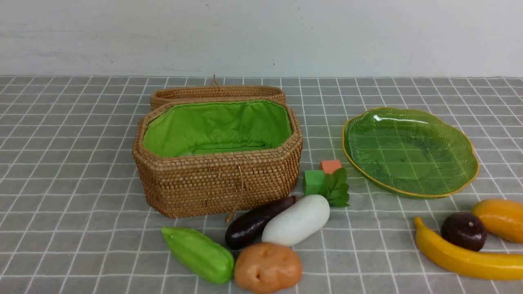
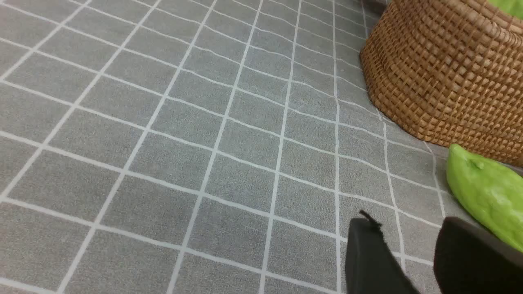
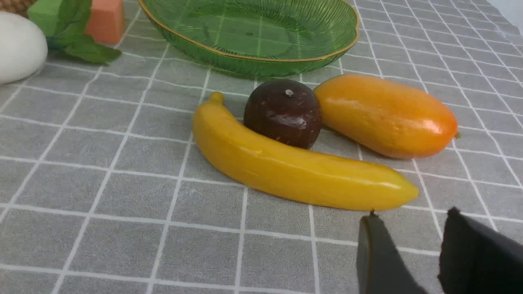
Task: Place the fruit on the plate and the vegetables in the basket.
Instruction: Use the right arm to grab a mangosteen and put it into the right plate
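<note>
So the banana (image 1: 466, 258), mangosteen (image 3: 282, 114) and mango (image 1: 500, 218) were lying near the green glass plate (image 1: 408, 151), veggies by the rattan basket (image 1: 216, 183): gourd (image 1: 200, 253), eggplant (image 1: 257, 222), radish (image 1: 296, 220), potato (image 1: 267, 267). Left claw (image 2: 402, 241) and right claw (image 3: 410, 237) both had their jaws apart, nothing gripped.

Yellow banana (image 3: 298, 167), round dark-purple fruit (image 3: 283, 113), orange-yellow mango (image 3: 388, 116), green glass plate (image 3: 253, 57), parted dark jaws
</note>
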Available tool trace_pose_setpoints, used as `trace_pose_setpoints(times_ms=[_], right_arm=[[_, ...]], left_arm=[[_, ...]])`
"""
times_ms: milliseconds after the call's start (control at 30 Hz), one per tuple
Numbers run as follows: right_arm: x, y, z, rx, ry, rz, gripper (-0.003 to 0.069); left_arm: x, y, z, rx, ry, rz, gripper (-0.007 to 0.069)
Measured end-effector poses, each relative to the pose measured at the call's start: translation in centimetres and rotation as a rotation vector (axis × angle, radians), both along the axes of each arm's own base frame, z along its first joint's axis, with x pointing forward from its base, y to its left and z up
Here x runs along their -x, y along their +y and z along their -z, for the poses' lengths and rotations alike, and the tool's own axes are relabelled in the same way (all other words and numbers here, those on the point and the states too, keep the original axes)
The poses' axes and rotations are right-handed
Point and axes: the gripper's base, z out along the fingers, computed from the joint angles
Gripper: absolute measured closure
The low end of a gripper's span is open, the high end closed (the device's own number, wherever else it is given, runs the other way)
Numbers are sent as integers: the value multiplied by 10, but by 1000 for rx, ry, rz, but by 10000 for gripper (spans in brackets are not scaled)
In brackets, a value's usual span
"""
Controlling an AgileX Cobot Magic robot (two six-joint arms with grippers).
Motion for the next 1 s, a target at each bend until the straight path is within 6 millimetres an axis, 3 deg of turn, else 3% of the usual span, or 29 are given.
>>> trace_pose_setpoints(times_ms=[1000], right_arm=[[0, -1, 0, 15, 1, 2, 419]], left_arm=[[0, 0, 0, 0, 0, 0, 386]])
